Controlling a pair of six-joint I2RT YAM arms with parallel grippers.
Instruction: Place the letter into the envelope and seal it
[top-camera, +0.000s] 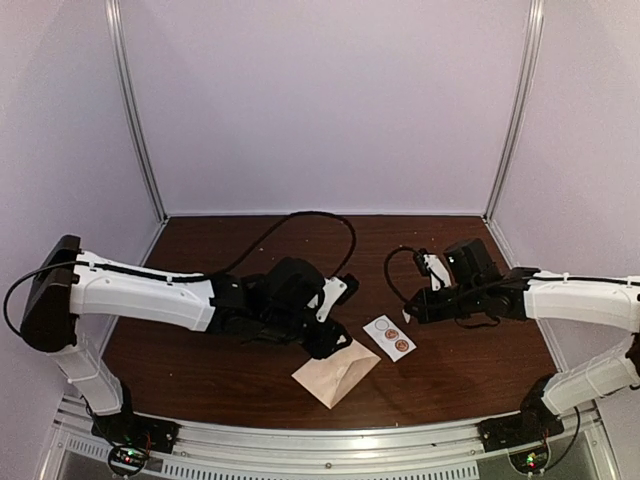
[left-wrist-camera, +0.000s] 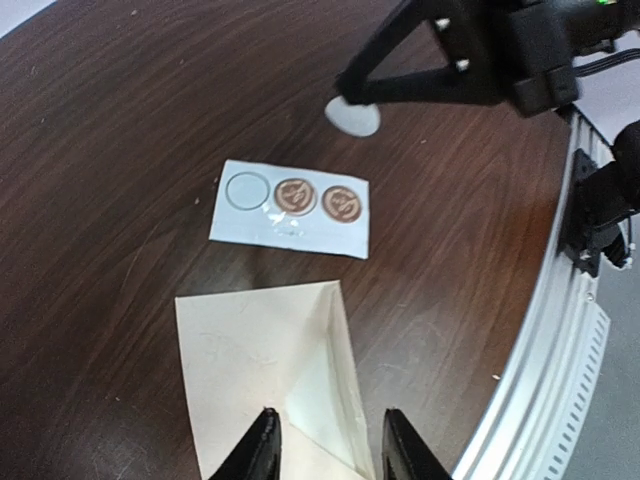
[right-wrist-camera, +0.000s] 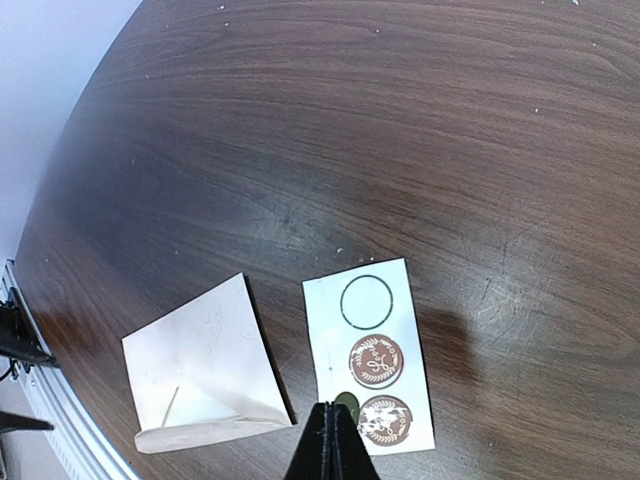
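While left fingers (left-wrist-camera: 260, 455) stand half open and empty over the envelope (left-wrist-camera: 260, 360), right fingers (right-wrist-camera: 322, 450) pinch a sticker (left-wrist-camera: 352, 117) for sealing.

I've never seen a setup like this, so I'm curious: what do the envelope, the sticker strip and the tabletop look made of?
The envelope: matte cream-tan paper, with creased folds. The sticker strip: smooth white backing sheet, likely coated paper, carrying brown printed round stickers and one empty outline. The tabletop: dark wood grain with slight sheen, possibly laminate.
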